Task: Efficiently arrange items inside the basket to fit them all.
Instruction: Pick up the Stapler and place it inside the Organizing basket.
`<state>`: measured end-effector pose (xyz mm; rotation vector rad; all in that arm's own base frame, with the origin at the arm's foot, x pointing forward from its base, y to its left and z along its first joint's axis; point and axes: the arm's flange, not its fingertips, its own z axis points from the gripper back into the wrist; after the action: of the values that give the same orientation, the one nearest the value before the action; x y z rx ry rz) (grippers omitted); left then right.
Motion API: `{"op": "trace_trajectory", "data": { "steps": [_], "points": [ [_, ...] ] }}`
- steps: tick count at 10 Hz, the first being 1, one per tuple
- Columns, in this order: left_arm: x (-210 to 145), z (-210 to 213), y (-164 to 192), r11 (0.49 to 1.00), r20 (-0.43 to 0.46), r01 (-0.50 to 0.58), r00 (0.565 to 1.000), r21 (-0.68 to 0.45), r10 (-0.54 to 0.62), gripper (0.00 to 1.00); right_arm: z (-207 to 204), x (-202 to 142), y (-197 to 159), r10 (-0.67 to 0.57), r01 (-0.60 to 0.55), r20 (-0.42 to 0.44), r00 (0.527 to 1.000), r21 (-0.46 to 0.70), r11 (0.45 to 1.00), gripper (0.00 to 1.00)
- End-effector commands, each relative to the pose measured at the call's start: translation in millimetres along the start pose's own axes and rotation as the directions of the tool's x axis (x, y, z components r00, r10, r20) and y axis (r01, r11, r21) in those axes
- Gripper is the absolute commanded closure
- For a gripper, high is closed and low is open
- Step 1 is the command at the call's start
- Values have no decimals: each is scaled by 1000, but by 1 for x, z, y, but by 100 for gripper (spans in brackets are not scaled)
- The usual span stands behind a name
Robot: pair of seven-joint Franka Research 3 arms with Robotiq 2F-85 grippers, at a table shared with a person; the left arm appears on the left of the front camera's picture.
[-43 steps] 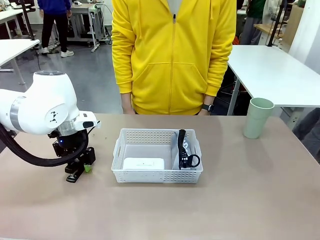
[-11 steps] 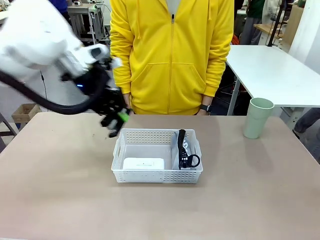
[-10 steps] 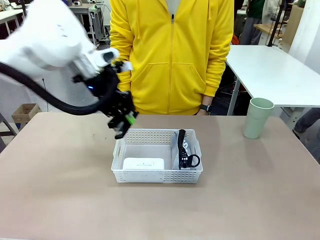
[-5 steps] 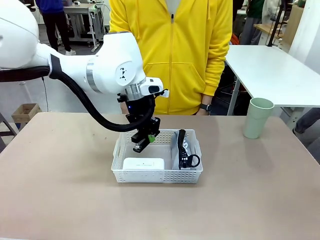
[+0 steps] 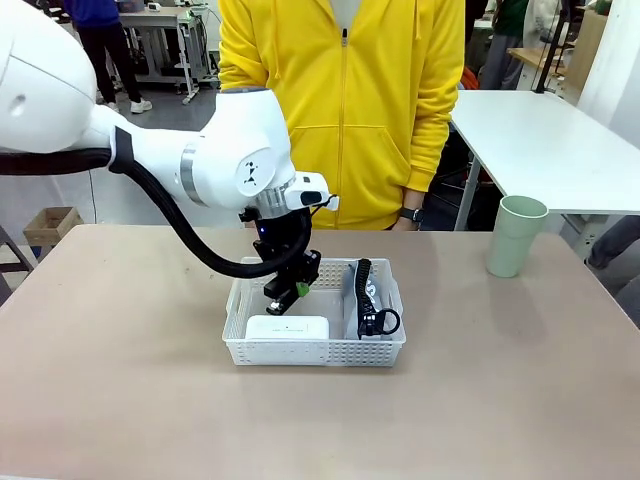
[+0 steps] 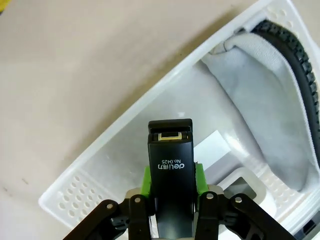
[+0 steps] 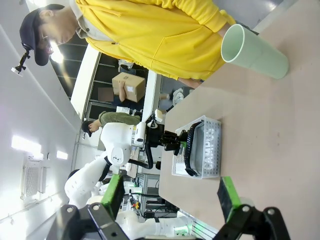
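bearing "deli no.0425", stapler (image 6: 171, 175) sits in left jaws.

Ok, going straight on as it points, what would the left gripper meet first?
Likely the basket floor: the left gripper's black stapler would land just beside the small white box; depth unclear.

Tan worktable (image 5: 120, 400) in foreground; white table (image 5: 545, 140) behind it at right; grey floor (image 5: 100, 200) beyond; open cardboard box (image 5: 55, 222) on floor at left; metal-framed benches (image 5: 160, 25) far back left; bright light panels (image 7: 21, 145) lit overhead in right wrist view.
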<state>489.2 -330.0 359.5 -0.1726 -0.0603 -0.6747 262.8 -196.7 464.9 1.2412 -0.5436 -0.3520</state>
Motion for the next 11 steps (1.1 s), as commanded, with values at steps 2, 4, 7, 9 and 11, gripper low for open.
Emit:
{"op": "trace_trajectory", "data": {
  "steps": [2,4,7,9,11],
  "points": [
    [-8,-5,-2,1000,-29,28,999,-5,-28,63,-1,1,0,27,-27,13,1000,24,999,0],
    [-7,-5,-2,1000,-44,27,999,-1,-27,63,-1,1,0,27,-27,13,1000,24,999,0],
    [-6,-6,-2,1000,-72,26,997,11,-25,11,-1,1,0,27,-27,13,1000,24,999,0],
    [-5,-7,-3,999,-71,26,997,26,-24,0,-1,1,0,27,-27,13,1000,24,999,0],
    [-6,-6,-3,999,-63,25,998,24,-24,0,-1,1,0,27,-27,13,1000,24,999,0]
  ]
}}
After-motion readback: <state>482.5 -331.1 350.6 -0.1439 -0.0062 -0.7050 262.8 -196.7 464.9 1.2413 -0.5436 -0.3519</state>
